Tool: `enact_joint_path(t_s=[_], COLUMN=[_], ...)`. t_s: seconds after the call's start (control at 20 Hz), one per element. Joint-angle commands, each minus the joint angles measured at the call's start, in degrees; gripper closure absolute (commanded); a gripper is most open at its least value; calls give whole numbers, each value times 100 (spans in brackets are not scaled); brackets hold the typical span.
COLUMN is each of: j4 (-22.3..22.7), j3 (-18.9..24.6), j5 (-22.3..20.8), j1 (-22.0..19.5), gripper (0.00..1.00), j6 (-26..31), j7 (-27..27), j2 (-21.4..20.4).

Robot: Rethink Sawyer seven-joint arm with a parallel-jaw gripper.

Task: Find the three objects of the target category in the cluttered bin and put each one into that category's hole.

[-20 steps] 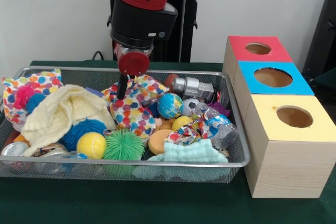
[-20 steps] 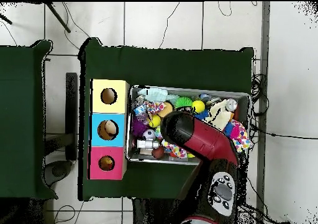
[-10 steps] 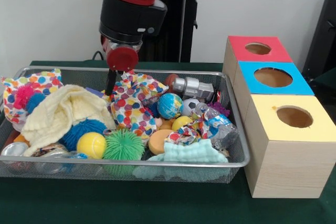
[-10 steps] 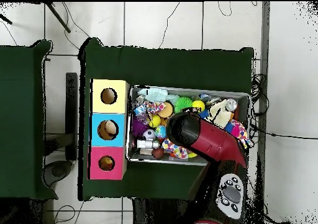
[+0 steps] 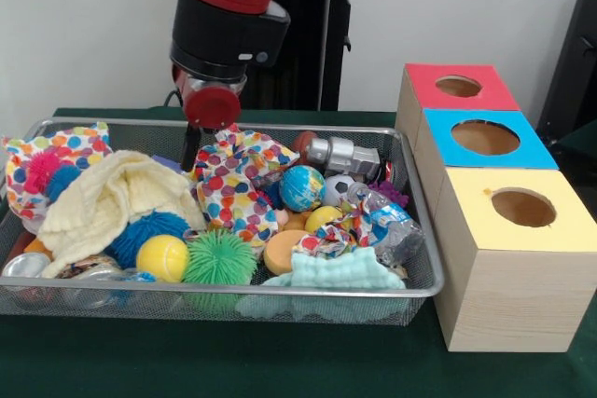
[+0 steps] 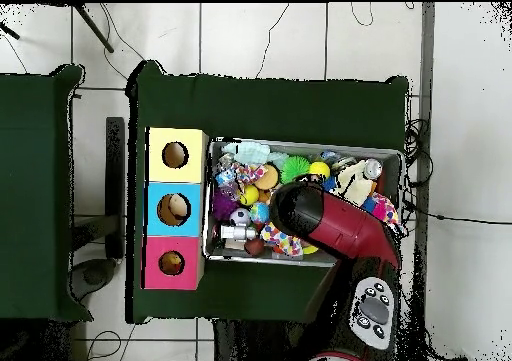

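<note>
Along the near rim of the wire bin [image 5: 280, 297] lie a mint-green cloth [image 5: 347, 270], a green spiky ball [image 5: 220, 260] and a smooth yellow ball [image 5: 161, 256]; the target category is not stated, so which of these the task concerns cannot be settled from the pictures. Judged as candidates, the balls would be light and springy, the smooth one liable to roll or slip from a pinch, the spiky one soft and best taken across its middle. Toward the bin's left side a cream knitted cloth [image 5: 112, 199] lies heaped, limp and best gathered at a raised fold. Right of the bin's centre sits a globe-printed ball [image 5: 301, 187] beside a crumpled foil wrapper [image 5: 373, 221], the latter light and easily crushed. Left of them a polka-dot cloth [image 5: 233, 184] stands bunched, and a silver metallic item [image 5: 340, 154] lies at the far rim, probably stiff and heavier. The gripper [image 5: 192, 148] hangs over the far left of the polka-dot cloth; whether it is parted or closed cannot be told. Off the bin's right end stand the yellow box [image 5: 508, 267], blue box [image 5: 485, 148] and red box [image 5: 455, 90], each with a round hole on top.
</note>
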Motion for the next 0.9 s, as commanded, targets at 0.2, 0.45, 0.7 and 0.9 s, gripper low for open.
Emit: enact_joint_path(t_s=[0.2,0.45,0.7,0.9], j4=[185,256,273,283], j3=[593,551,537,479], j5=[-157,-226,-152,-6], j1=[115,192,252,335], gripper=[100,100,0,0], j6=[-508,-802,-760,-684], j7=[402,406,419,577], j2=[443,591,637,691])
